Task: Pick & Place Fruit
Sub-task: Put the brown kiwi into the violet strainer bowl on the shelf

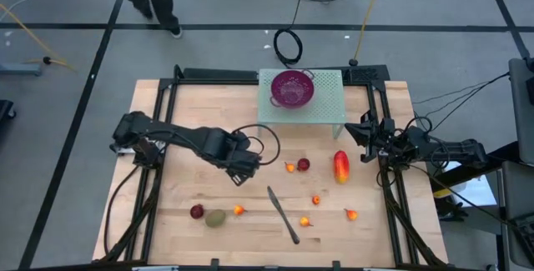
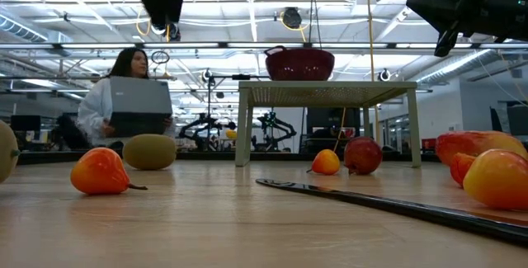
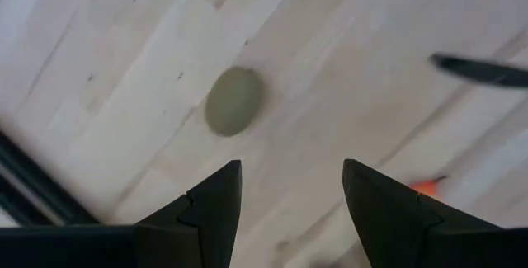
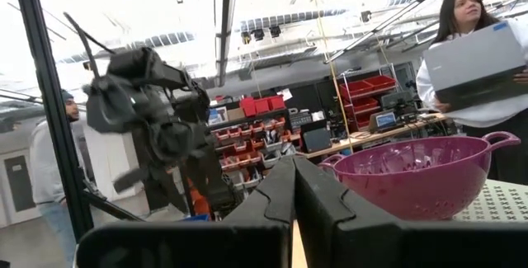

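1. The left gripper (image 1: 243,171) is out over the middle of the wooden table (image 1: 167,104), hanging above the board and well off to the left of the knife (image 1: 284,214). Its fingers (image 3: 210,206) are spread apart with nothing between them.
2. Looking through the left wrist camera, the kiwi (image 3: 233,101) lies on the wood ahead of the open fingers, not touched. A bit of one orange-red fruit (image 3: 422,187) peeks out beside one finger.
3. From above, that kiwi (image 1: 216,218) lies well left of the knife, touching or almost touching a dark red round fruit (image 1: 197,212). A small orange-red one (image 1: 239,210) sits between the kiwi and the knife.
4. The mango (image 1: 340,167) lies to the right of the knife's tip end, long axis running away from the front edge.
5. Another dark red fruit (image 1: 304,164) and a tiny orange-red piece (image 1: 290,168) sit just beside each other past the knife's far tip, between it and the little white stand (image 1: 325,104).
4. Three more tiny orange-red ones (image 1: 316,199) are scattered right of the knife.
5. The purple colander (image 1: 291,88) is up on that stand, well beyond the knife.
6. The right gripper (image 1: 368,142) is parked at the right edge of the table, far right of the knife, fingers (image 4: 272,198) pressed together and holding nothing.
7. A person with a laptop (image 2: 136,95) stands in the room behind the table.
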Action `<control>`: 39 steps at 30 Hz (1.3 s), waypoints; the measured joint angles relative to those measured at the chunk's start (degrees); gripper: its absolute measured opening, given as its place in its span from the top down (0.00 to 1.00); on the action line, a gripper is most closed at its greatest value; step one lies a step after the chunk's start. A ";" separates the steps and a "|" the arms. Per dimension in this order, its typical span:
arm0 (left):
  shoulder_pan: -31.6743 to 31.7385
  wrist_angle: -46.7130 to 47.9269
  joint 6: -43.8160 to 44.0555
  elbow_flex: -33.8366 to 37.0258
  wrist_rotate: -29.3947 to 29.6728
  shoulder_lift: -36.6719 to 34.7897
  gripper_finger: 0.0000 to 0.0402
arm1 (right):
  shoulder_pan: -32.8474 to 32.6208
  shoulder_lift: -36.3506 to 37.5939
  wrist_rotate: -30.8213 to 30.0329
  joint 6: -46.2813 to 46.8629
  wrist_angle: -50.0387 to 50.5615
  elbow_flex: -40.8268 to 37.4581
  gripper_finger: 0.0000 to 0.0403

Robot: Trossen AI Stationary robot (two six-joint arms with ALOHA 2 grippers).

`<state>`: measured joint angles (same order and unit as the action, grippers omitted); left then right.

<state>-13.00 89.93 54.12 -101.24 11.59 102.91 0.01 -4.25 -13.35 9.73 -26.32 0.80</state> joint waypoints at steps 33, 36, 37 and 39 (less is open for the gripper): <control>9.23 -24.13 -22.33 34.22 -1.27 -23.21 0.47 | 0.00 0.00 0.03 0.09 0.02 0.00 1.00; 9.23 -24.31 -24.64 35.05 -1.35 -22.38 0.47 | 0.01 0.00 0.01 0.08 0.01 -0.01 1.00; 9.23 -24.22 -25.03 35.32 -1.29 -22.17 0.47 | 0.00 0.00 0.01 0.08 0.01 -0.02 1.00; 9.23 -24.48 -25.54 35.55 -1.17 -22.26 0.47 | 0.02 0.00 -0.03 0.10 0.01 0.00 1.00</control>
<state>-3.77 65.45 28.58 -65.69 10.42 80.65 0.03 -4.25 -13.38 9.82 -26.30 0.80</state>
